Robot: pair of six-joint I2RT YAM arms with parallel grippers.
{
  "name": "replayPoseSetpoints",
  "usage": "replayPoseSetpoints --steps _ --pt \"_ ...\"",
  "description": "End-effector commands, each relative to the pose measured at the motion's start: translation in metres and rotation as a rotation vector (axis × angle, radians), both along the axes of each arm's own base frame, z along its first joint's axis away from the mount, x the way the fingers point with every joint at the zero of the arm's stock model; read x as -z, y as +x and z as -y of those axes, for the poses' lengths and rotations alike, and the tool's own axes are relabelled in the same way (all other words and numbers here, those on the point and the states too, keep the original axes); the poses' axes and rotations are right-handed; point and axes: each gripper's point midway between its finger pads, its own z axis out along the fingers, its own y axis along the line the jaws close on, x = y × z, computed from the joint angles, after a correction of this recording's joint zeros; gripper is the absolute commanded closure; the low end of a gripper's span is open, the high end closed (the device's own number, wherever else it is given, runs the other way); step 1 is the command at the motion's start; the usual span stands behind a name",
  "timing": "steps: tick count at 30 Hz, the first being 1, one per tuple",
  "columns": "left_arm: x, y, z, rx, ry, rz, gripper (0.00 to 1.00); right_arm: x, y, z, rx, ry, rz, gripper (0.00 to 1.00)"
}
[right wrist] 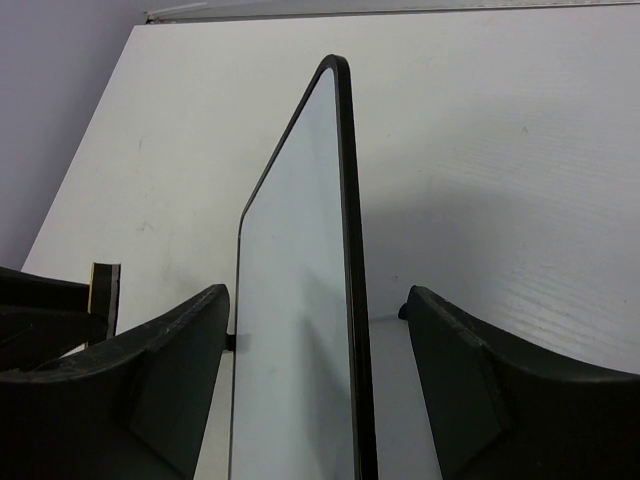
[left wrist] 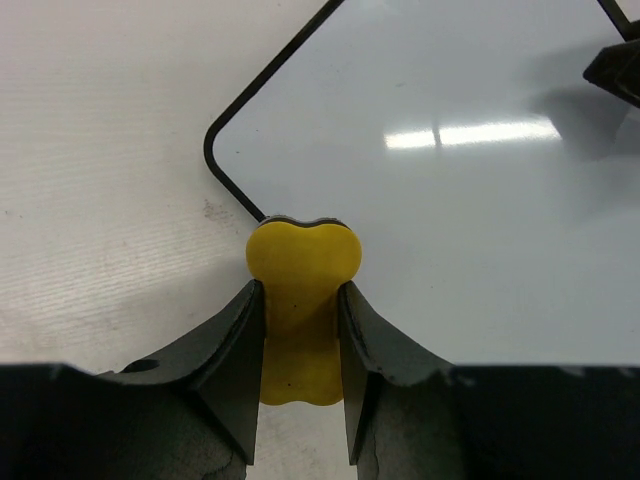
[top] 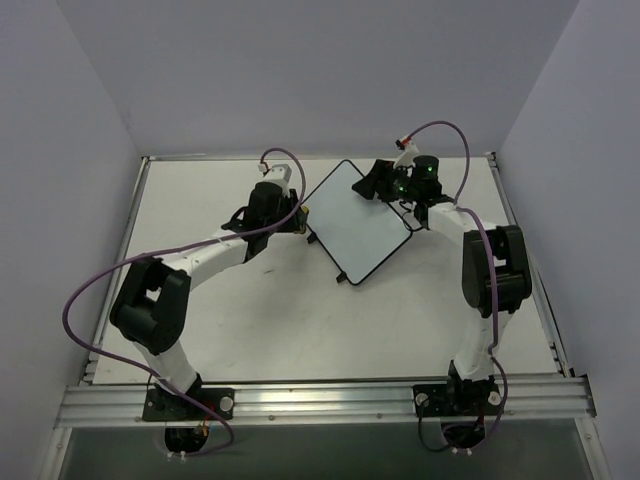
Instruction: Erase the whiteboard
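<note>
Whiteboard (top: 358,222) long axis far-left to near-right; left pincer (left wrist: 300,300) clenches eraser (left wrist: 303,252), right pincer (right wrist: 318,292) released

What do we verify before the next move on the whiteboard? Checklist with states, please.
1. Whiteboard face free of marks: ok, none on the visible surface.
2. Left end effector grip on the yellow eraser: ok, shut on it.
3. Eraser contact with the board: cannot tell; its tip sits at the frame, near a corner.
4. Right end effector open: ok, gap on both sides of the board.
5. Right end effector clear of the board: not ok, the board's edge sits between its jaws.
6. Board lying flat: not ok, it is tilted.
</note>
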Motion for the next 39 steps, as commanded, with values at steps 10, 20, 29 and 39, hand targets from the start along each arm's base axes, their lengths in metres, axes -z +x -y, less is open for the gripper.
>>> replayPoseSetpoints --steps 10,20,29,39 --pt "-0.027 0.018 -0.04 -0.141 -0.064 0.021 0.98 -0.026 -0.008 0.035 0.075 0.025 -0.003 0.28" --pt "0.002 0.015 -0.139 -0.42 0.088 -0.129 0.98 -0.056 -0.007 0.07 0.212 0.07 -0.023 0.25" --pt "0.048 0.013 -0.194 -0.518 0.238 -0.321 0.9 -0.075 -0.011 0.109 0.442 -0.018 -0.064 0.24" --pt "0.085 0.007 -0.211 -0.542 0.204 -0.392 0.37 -0.093 -0.027 0.124 0.487 -0.089 -0.053 0.21"
